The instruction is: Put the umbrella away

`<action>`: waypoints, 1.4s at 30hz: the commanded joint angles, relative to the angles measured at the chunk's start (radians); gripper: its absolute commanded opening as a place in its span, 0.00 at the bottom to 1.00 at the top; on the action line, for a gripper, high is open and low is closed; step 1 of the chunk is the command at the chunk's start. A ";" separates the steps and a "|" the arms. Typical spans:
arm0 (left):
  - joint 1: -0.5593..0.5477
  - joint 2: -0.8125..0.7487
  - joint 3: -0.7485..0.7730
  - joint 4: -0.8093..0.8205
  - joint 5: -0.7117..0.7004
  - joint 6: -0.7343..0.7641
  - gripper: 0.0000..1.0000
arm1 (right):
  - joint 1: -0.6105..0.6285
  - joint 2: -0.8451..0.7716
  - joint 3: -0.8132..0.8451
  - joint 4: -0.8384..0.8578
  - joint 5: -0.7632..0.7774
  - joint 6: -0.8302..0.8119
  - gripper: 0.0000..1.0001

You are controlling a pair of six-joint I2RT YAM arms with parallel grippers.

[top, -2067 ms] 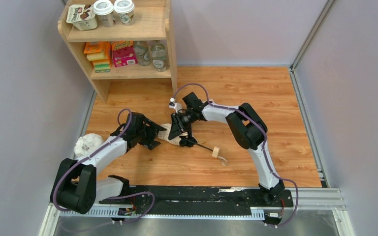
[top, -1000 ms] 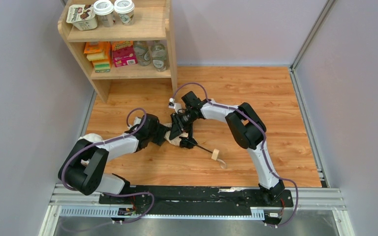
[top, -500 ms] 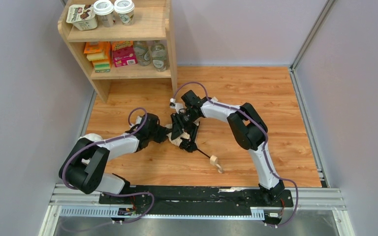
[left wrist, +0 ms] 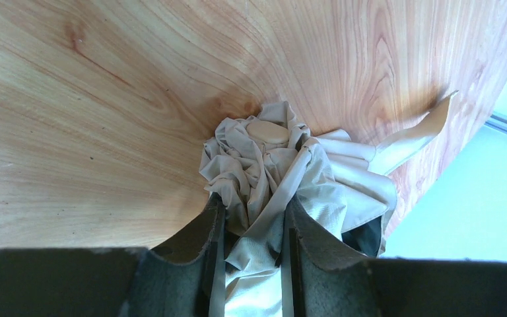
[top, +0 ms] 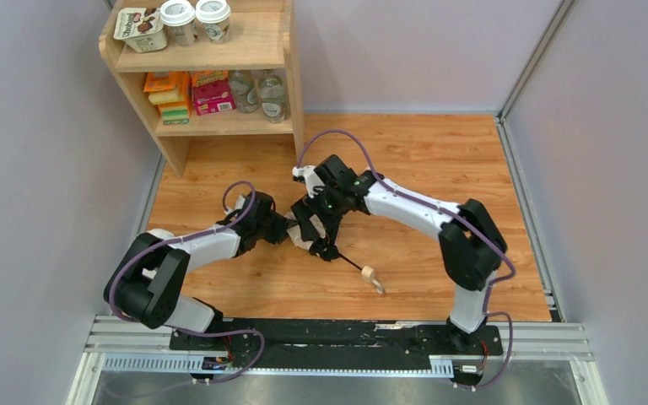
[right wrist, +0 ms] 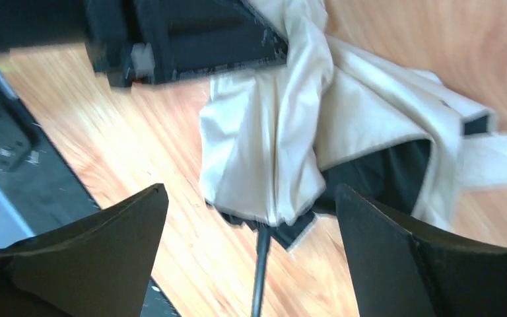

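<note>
**Umbrella bunched up, not yet stowed**

From the top view, we see the pale beige fabric umbrella (top: 305, 242) lying crumpled on the wooden table (top: 439, 152), between the two arms. Its thin black shaft (top: 350, 260) runs toward the near edge and ends in a small light wooden handle (top: 369, 273). The left gripper (top: 283, 229) meets the canopy from the left, and the right gripper (top: 319, 226) hangs over it. A wooden shelf unit (top: 219, 51) stands well apart at the far left.

In the left wrist view, the left gripper (left wrist: 252, 214) is clamped on a fold of the canopy, with cloth filling the gap between its fingers. The umbrella (left wrist: 257, 148) is gathered into a loose knot, and its beige strap (left wrist: 412, 132) trails free.

In the right wrist view, the right gripper (right wrist: 247, 198) stands wide apart and holds nothing. It sits just above the umbrella (right wrist: 343, 99), where the shaft (right wrist: 261, 271) leaves the cloth.

We judge the task partly done. The canopy is collapsed, but untidily, and the strap is not wrapped around it. Tidying the folds, securing them and moving the umbrella to its place all seem left to do, and we cannot tell where that place is.
</note>
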 commanded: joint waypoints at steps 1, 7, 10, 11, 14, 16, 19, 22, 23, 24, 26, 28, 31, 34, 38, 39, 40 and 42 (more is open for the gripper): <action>-0.010 0.089 -0.070 -0.341 -0.048 0.118 0.06 | 0.114 -0.201 -0.208 0.276 0.335 -0.168 1.00; -0.008 0.098 -0.056 -0.367 -0.031 0.114 0.06 | 0.286 -0.201 -0.354 0.518 0.639 -0.283 1.00; -0.008 0.104 -0.048 -0.376 -0.018 0.112 0.06 | 0.330 -0.152 -0.360 0.601 0.732 -0.328 1.00; -0.010 0.104 -0.048 -0.376 -0.017 0.111 0.06 | 0.333 -0.135 -0.357 0.621 0.738 -0.331 1.00; -0.010 0.101 -0.048 -0.375 -0.012 0.109 0.06 | 0.333 -0.059 -0.337 0.663 0.785 -0.334 0.96; -0.010 0.096 -0.045 -0.376 -0.011 0.111 0.06 | 0.330 -0.005 -0.314 0.654 0.789 -0.348 0.90; -0.008 0.090 -0.047 -0.373 -0.006 0.111 0.06 | 0.327 0.054 -0.296 0.645 0.807 -0.331 0.79; -0.010 0.084 -0.047 -0.369 -0.002 0.115 0.06 | 0.309 0.069 -0.312 0.595 0.790 -0.269 0.62; -0.010 0.081 -0.044 -0.369 0.000 0.117 0.06 | 0.301 0.064 -0.329 0.591 0.775 -0.247 0.54; -0.010 0.075 -0.044 -0.369 0.002 0.120 0.06 | 0.295 0.058 -0.346 0.586 0.763 -0.222 0.44; -0.008 0.066 -0.048 -0.361 0.002 0.118 0.06 | 0.274 0.058 -0.387 0.577 0.709 -0.180 0.30; -0.008 0.060 -0.057 -0.337 0.018 0.109 0.06 | 0.260 0.069 -0.417 0.565 0.639 -0.152 0.19; -0.005 0.066 -0.064 -0.274 0.057 0.111 0.06 | 0.237 0.115 -0.420 0.507 0.568 -0.123 0.00; 0.004 0.058 -0.068 -0.226 0.086 0.118 0.07 | 0.223 0.126 -0.450 0.499 0.493 -0.086 0.00; 0.022 0.020 -0.013 -0.223 0.080 0.199 0.29 | 0.189 0.143 -0.473 0.494 0.361 -0.009 0.00; 0.031 -0.001 0.010 -0.226 0.078 0.226 0.40 | 0.182 0.152 -0.474 0.493 0.330 0.003 0.00; 0.037 -0.014 0.022 -0.220 0.084 0.239 0.46 | 0.171 0.161 -0.472 0.485 0.301 0.012 0.00; 0.064 -0.058 0.039 -0.197 0.101 0.281 0.58 | 0.146 0.181 -0.464 0.465 0.240 0.049 0.00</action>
